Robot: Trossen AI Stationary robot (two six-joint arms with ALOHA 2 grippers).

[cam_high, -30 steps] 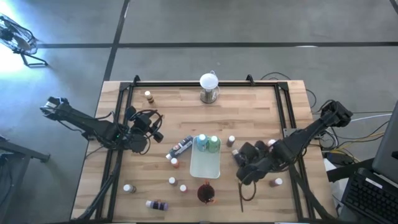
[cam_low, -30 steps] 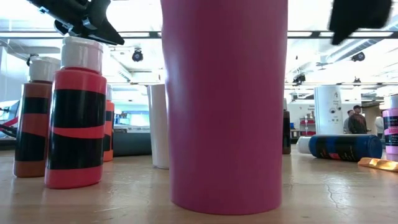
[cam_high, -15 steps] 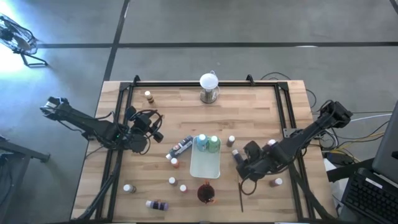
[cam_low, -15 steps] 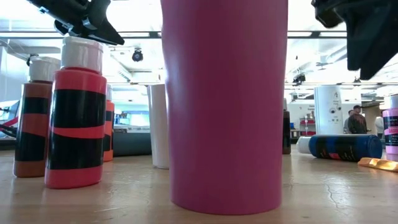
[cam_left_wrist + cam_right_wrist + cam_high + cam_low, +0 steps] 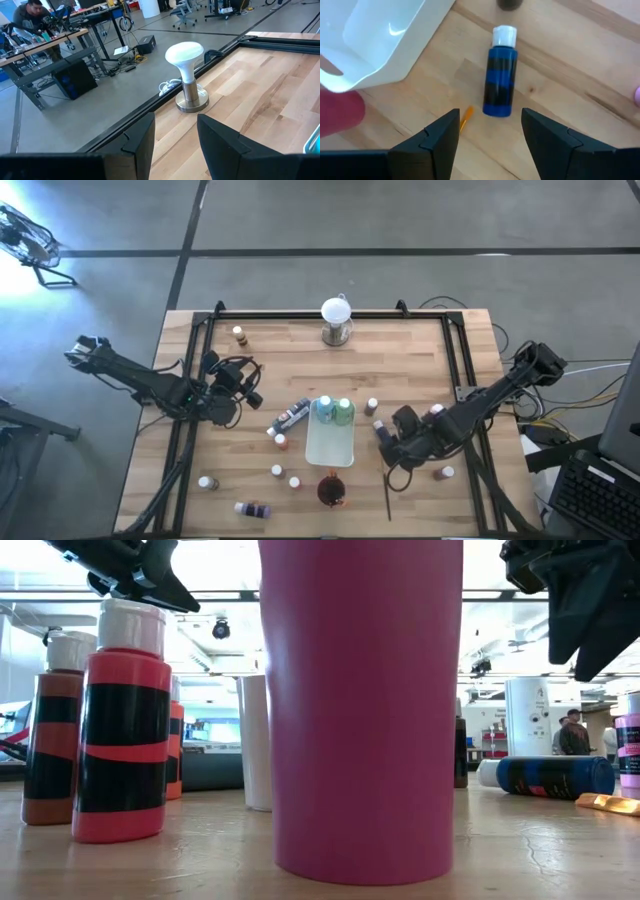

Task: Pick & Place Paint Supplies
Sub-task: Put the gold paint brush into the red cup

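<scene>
Right wrist view, open jaws above lying blue bottle (image 5: 500, 75), white tray (image 5: 375, 40) nearby

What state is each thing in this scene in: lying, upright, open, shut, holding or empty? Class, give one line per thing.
Blue bottle: lying on its side, capped, ungripped.
Right pincer: open above the blue bottle, empty.
Left pincer: open, empty, at the table's left edge.
White tray: holds two upright bottles at its far end.
Red bottle: upright, capped.
Dark red cup: upright.
White globe: upright on its metal base.
</scene>
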